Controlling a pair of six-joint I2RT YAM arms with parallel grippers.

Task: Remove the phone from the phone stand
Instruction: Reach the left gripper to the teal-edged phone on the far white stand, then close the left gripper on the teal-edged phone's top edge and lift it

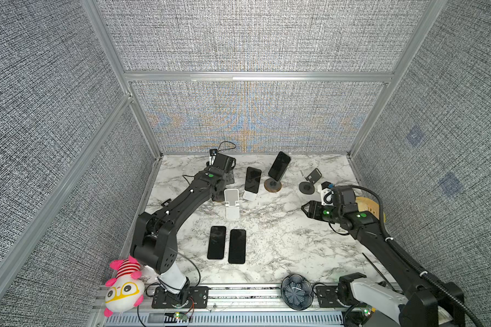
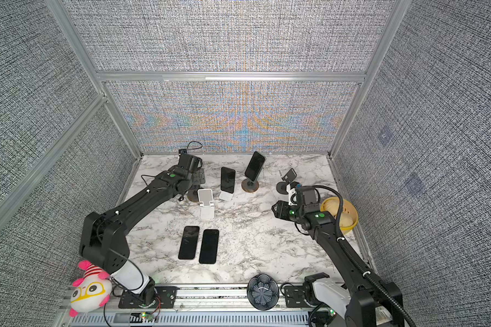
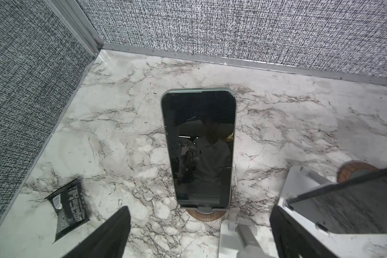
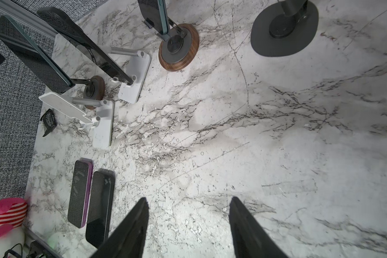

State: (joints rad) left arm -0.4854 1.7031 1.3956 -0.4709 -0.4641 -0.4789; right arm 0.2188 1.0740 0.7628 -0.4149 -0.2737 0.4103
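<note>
Up front, two flat phones [image 1: 216, 242] lie side by side on the table [image 1: 267, 226]. Farther back, the right gripper [image 4: 188, 199] hangs partly spread — nothing in it. Farthest, the left gripper [image 3: 199, 211] is spread wide before the phone [image 3: 199, 145], which leans on its phone stand [image 3: 207, 217] — not touching it.

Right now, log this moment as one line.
left gripper: open, facing phone on wooden-base stand | right gripper: open, empty | phone: not yet lifted
</note>
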